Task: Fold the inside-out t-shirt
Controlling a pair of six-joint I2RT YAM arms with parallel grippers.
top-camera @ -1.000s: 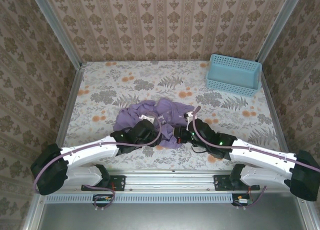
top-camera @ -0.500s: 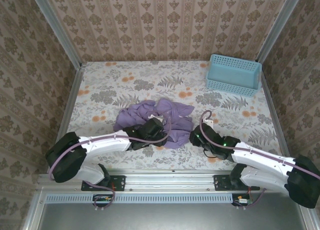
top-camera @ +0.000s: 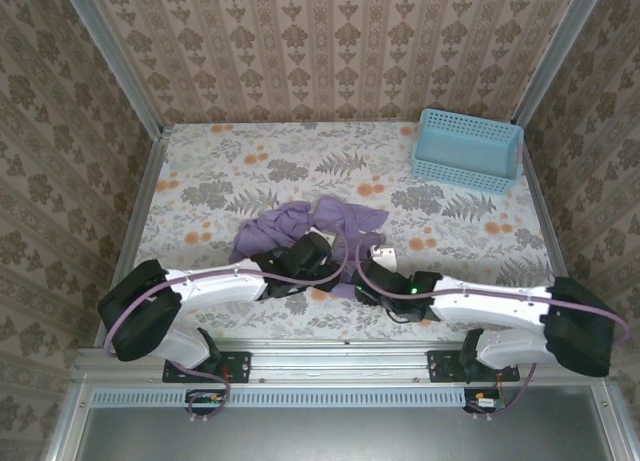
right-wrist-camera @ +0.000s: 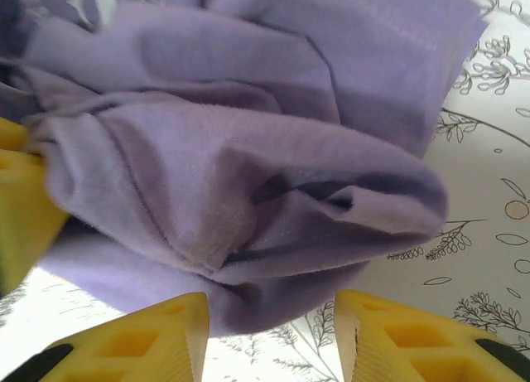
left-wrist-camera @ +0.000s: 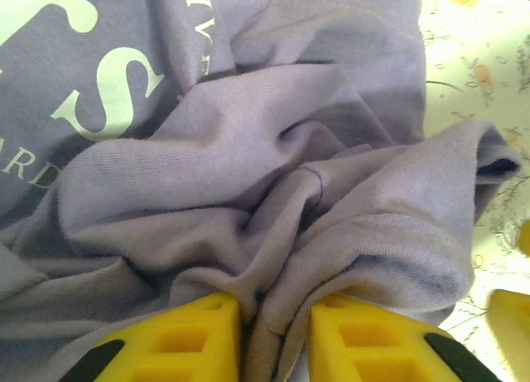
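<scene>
The inside-out t-shirt [top-camera: 285,226] lies crumpled in a lavender heap near the table's front middle. White lettering shows on its folds in the left wrist view [left-wrist-camera: 124,92]. My left gripper [top-camera: 316,251] sits at the heap's near edge. Its yellow fingers [left-wrist-camera: 199,328] are shut on a bunched fold of the cloth [left-wrist-camera: 273,311]. My right gripper [top-camera: 366,274] is low at the heap's near right corner. It stands open [right-wrist-camera: 272,320], and the rolled edge of the t-shirt [right-wrist-camera: 248,175] hangs just ahead of and partly between its fingers [right-wrist-camera: 389,328], ungripped.
A light blue basket [top-camera: 468,149] stands at the back right corner. Patterned walls close in the table on three sides. Floral tablecloth [top-camera: 200,171] lies bare to the left, the back and the right of the heap.
My right gripper let go of the cloth, opened, and swung left to the heap's near right corner. My left gripper closed on a fold. The heap has shrunk slightly.
</scene>
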